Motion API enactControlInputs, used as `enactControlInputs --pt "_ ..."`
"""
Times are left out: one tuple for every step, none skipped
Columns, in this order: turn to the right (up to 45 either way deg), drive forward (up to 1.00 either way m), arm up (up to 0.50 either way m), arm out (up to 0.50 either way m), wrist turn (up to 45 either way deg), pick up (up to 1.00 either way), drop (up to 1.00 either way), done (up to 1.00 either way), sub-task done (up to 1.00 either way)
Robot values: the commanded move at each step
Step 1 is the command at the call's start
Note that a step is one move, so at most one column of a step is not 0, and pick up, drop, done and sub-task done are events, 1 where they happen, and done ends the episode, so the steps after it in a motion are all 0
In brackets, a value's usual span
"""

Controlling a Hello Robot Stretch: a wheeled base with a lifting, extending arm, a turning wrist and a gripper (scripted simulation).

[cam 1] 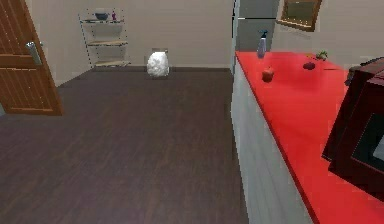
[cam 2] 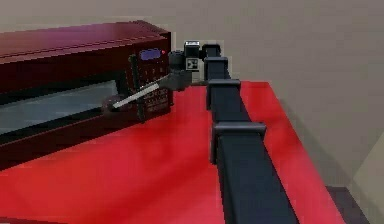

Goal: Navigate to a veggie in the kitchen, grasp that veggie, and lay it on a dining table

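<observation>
Maroon appliance [cam 2: 60, 62], perhaps microwave, behind gripper [cam 2: 125, 103]

Present are one counter [cam 1: 290, 130], one microwave [cam 2: 60, 75], one blue bottle [cam 1: 262, 45], one wire shelf [cam 1: 105, 42], one white bag [cam 1: 157, 64], one door [cam 1: 22, 65], one gripper [cam 2: 120, 102].

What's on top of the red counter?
The red counter holds a dark red microwave, a blue bottle, a small brown cup and some little dark things. The microwave hides the counter behind it.

No text, label or number can be read; the microwave's [cam 2: 60, 75] control panel [cam 2: 150, 68] bears illegible marks.
</observation>
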Motion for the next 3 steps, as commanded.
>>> enactControlInputs --pt "0.0 0.00 0.00 0.00 -45.0 0.00 0.00 0.00 0.00" --pt "0.0 0.00 0.00 0.00 -18.0 0.00 0.00 0.00 0.00" --pt "0.0 0.00 0.00 -0.38 0.0 0.00 0.00 0.00 0.00"
